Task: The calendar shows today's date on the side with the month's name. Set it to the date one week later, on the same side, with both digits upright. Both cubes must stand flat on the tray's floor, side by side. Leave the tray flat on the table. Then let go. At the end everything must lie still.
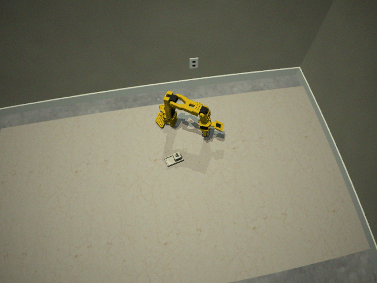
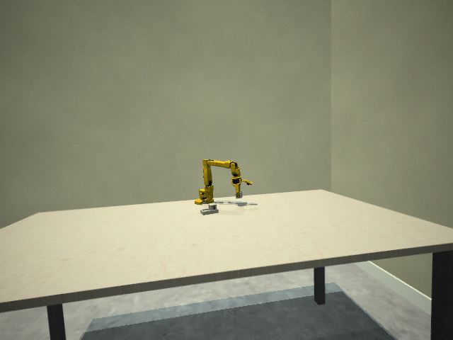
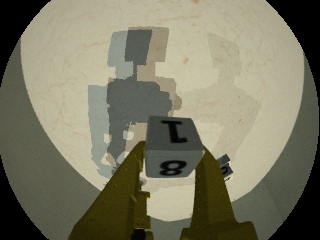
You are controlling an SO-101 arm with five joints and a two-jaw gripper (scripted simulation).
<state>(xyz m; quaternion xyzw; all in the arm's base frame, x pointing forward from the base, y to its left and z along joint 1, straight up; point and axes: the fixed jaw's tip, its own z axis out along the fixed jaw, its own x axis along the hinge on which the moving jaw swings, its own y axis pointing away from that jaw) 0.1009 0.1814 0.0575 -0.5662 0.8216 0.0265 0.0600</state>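
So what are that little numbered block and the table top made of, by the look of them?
The block in the gripper looks like matte grey plastic or painted wood: flat colour, crisp black digits, no grain. The table top looks like polished pale stone or laminate, cream with faint orange veining.

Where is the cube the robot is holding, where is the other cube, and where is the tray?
Held cube [image 3: 172, 154]: wrist view, its front face beside the 8, between the gripper fingers.
Other cube [image 1: 177, 156]: top view, its top face showing 4.
Tray [image 1: 169, 160]: top view, the bare floor of its free half.
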